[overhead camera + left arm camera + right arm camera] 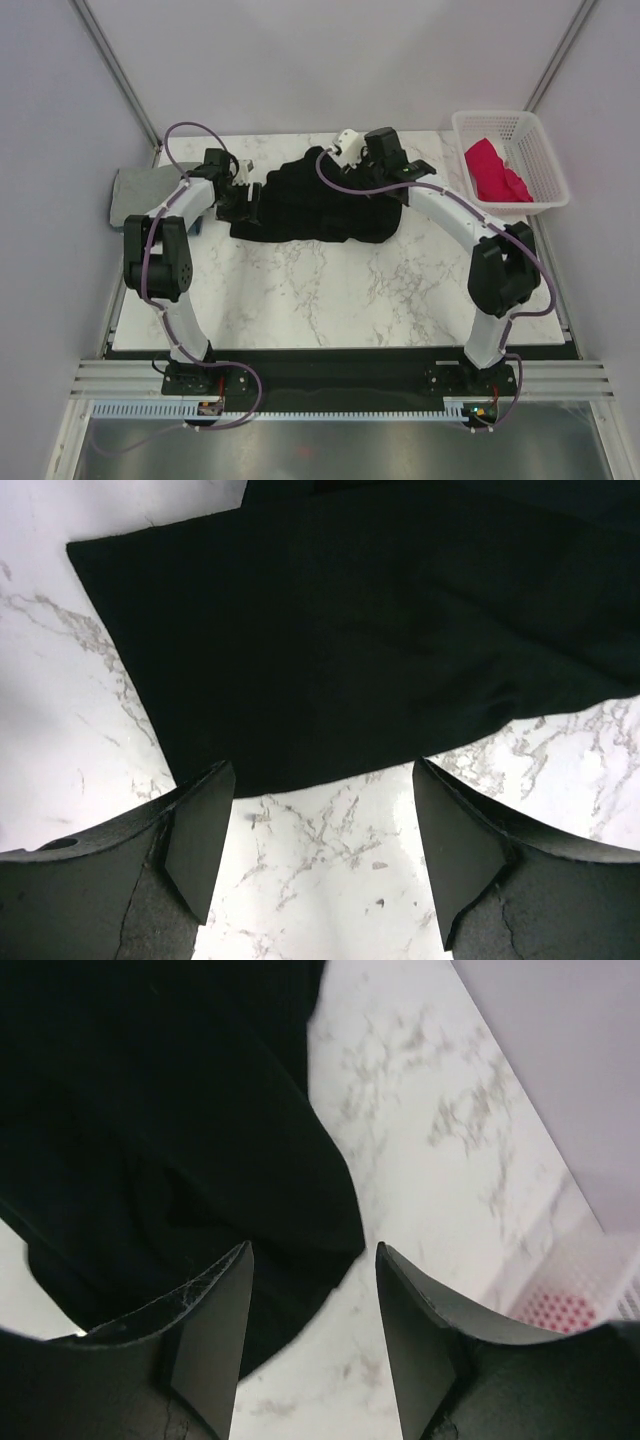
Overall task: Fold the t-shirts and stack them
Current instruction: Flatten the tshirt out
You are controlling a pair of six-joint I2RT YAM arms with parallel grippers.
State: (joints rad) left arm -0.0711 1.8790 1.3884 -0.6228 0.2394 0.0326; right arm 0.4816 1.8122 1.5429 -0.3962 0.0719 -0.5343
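Your left arm (165, 265) and right arm (470, 225) match: white link shells between bulky black joint housings, with a purple cable (190, 125) looping along each. Their black bases (195, 378) sit at 7 and 5 o'clock in the top view. Up close, the fingers (200, 835) are matt black wedges, faintly scuffed.

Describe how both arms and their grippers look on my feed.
Both the left arm and right arm have white links with bulky black joint housings. A purple cable loops along each. The left gripper and right gripper are matte black, each jaw a tapered wedge; no markings are visible.
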